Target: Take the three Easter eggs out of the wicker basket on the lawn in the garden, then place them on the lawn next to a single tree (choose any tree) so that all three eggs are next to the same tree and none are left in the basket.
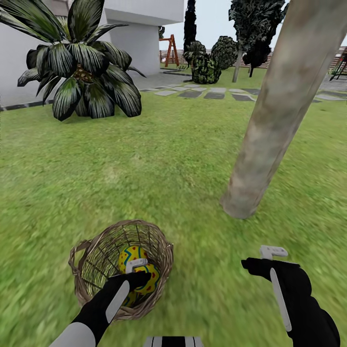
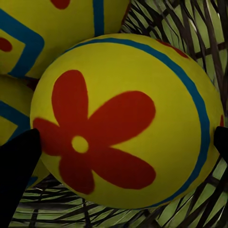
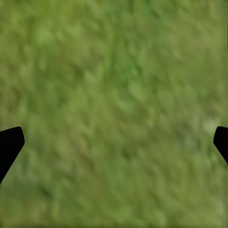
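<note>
The wicker basket [image 1: 94,262] stands on the lawn [image 1: 159,183] just in front of me, with yellow painted Easter eggs [image 1: 133,254] inside it. My left gripper [image 1: 140,278] reaches down into the basket. In the left wrist view it [image 2: 126,147] is open, its dark fingertips [image 2: 16,164] at either side of an egg with a red flower [image 2: 128,118]; two more eggs [image 2: 38,33] lie behind that one. The tree [image 1: 272,120] rises from the grass right of the basket. My right gripper [image 1: 255,265] hovers open over bare grass [image 3: 114,95].
A short palm [image 1: 82,62] grows at the back left in front of the white house [image 1: 140,33]. Grey stepping stones [image 1: 202,92] cross the far lawn, with dark bushes [image 1: 207,65] and a wooden fence beyond. Open grass lies between basket and trunk.
</note>
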`<state>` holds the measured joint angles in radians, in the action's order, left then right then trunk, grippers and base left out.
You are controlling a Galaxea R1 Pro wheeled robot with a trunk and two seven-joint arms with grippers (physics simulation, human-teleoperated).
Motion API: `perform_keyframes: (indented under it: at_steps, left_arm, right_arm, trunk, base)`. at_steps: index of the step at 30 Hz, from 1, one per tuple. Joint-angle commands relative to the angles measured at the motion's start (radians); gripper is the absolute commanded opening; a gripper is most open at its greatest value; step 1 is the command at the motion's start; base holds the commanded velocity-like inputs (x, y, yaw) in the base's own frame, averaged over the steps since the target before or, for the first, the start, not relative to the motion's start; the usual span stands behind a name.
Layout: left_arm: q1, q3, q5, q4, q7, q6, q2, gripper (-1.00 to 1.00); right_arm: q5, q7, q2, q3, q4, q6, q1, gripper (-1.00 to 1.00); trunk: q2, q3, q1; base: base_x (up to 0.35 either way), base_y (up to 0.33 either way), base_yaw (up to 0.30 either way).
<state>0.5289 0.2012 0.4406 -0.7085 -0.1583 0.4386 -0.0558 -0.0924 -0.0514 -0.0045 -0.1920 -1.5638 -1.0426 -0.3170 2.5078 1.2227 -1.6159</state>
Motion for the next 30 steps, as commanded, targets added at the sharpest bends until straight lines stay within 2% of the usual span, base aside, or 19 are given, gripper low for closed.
perform_keyframes:
  at_steps: [1,6,8,19,21,28,30]
  left_arm:
    - [0.000,0.003,0.010,-0.002,-0.009,0.003,0.001,-1.00]
    - [0.000,-0.001,0.010,-0.002,-0.010,0.003,0.001,-1.00]
    - [0.000,-0.003,0.010,-0.002,-0.012,0.003,0.001,-1.00]
    - [0.000,-0.004,0.010,-0.003,-0.018,0.004,0.001,-1.00]
    - [0.000,-0.004,0.010,-0.003,-0.018,0.005,0.000,-1.00]
    - [0.000,-0.004,0.010,-0.029,-0.019,0.006,0.001,-1.00]
    - [0.000,-0.004,0.010,-0.030,-0.019,0.006,0.001,-1.00]
  right_arm:
    - [-0.009,-0.005,0.000,0.000,-0.001,-0.005,-0.001,1.00]
    - [-0.009,-0.005,0.000,0.000,-0.001,-0.005,-0.001,1.00]
    - [-0.009,-0.005,0.000,0.000,-0.001,-0.005,-0.001,1.00]
    - [-0.009,-0.005,0.000,-0.001,-0.001,-0.005,-0.001,1.00]
    - [-0.009,-0.005,0.000,-0.001,-0.001,-0.005,-0.001,1.00]
    - [-0.009,-0.005,0.000,-0.001,-0.001,-0.005,-0.001,1.00]
    - [-0.009,-0.005,0.000,-0.001,-0.001,-0.005,-0.001,1.00]
  trunk:
    - [0.000,0.001,0.000]
    - [0.000,0.001,0.000]
    - [0.000,-0.007,0.001]
    - [0.000,-0.007,0.001]
    - [-0.001,-0.015,0.002]
    - [-0.001,-0.015,0.002]
    - [-0.001,-0.022,0.003]
  base:
    - [0.000,0.000,0.000]
    - [0.000,0.000,0.000]
    - [0.000,0.000,0.000]
    - [0.000,0.000,0.000]
    - [0.000,0.000,0.000]
    - [0.000,0.000,0.000]
    - [0.000,0.000,0.000]
